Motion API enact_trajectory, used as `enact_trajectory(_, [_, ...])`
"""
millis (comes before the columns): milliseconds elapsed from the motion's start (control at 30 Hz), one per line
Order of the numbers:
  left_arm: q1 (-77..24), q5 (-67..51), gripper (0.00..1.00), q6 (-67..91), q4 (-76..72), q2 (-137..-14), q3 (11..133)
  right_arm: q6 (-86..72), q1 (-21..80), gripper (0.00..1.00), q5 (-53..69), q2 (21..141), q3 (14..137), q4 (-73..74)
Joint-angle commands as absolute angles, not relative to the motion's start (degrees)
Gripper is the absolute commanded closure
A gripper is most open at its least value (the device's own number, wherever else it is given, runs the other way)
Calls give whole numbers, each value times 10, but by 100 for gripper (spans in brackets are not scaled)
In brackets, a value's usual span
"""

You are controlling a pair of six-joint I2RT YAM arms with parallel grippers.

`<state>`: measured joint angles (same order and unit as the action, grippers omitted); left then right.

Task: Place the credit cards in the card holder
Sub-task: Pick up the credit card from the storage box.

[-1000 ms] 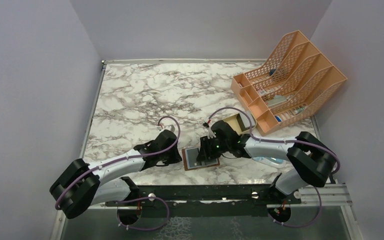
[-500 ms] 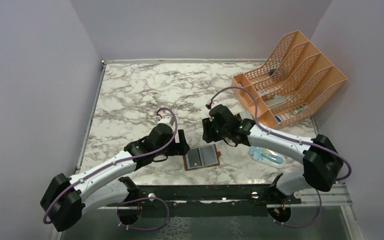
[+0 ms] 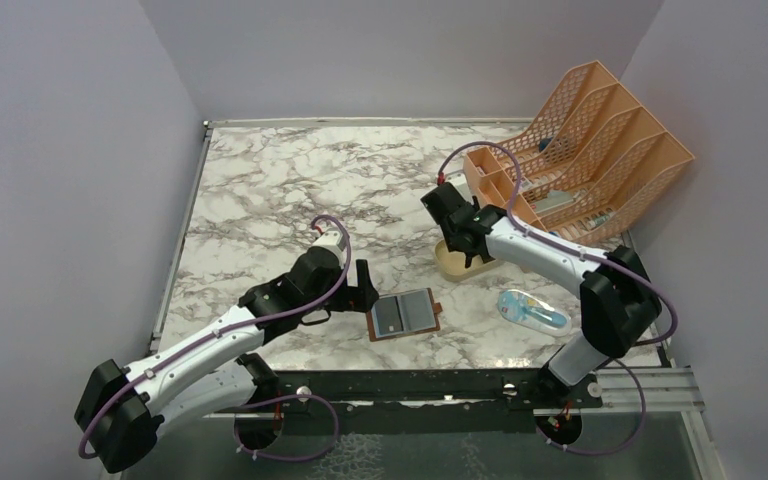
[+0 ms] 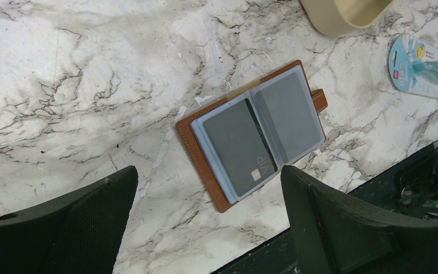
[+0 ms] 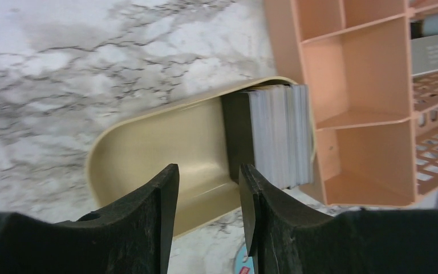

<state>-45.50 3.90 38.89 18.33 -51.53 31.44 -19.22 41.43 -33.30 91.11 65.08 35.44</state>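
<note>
Right gripper [image 5: 208,194], narrowly parted and empty, hangs over cards [image 5: 276,137] stacked on edge in tan tray [image 5: 148,148]; it may pinch several at once. Left gripper [image 4: 208,171] is spread wide above open wallet [image 4: 256,134] on the table; unpinned, it could slide.

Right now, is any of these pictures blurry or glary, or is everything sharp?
Top external view: even, soft light, faint shadows under the arms, sharp, no glare. Left wrist view: the card holder is crisp, the tool's dark fingers are soft at the bottom. Right wrist view: fingers blurred close up; tan tray and credit cards slightly soft.
</note>
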Motion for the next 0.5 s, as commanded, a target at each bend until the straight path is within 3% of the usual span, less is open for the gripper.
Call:
enact_trajectory(0, [-454, 38, 1, 381, 187, -505, 321, -166, 397, 57, -438, 938, 676, 387])
enact_trajectory(467, [-454, 51, 1, 383, 183, -504, 315, -152, 384, 57, -492, 1001, 689, 389])
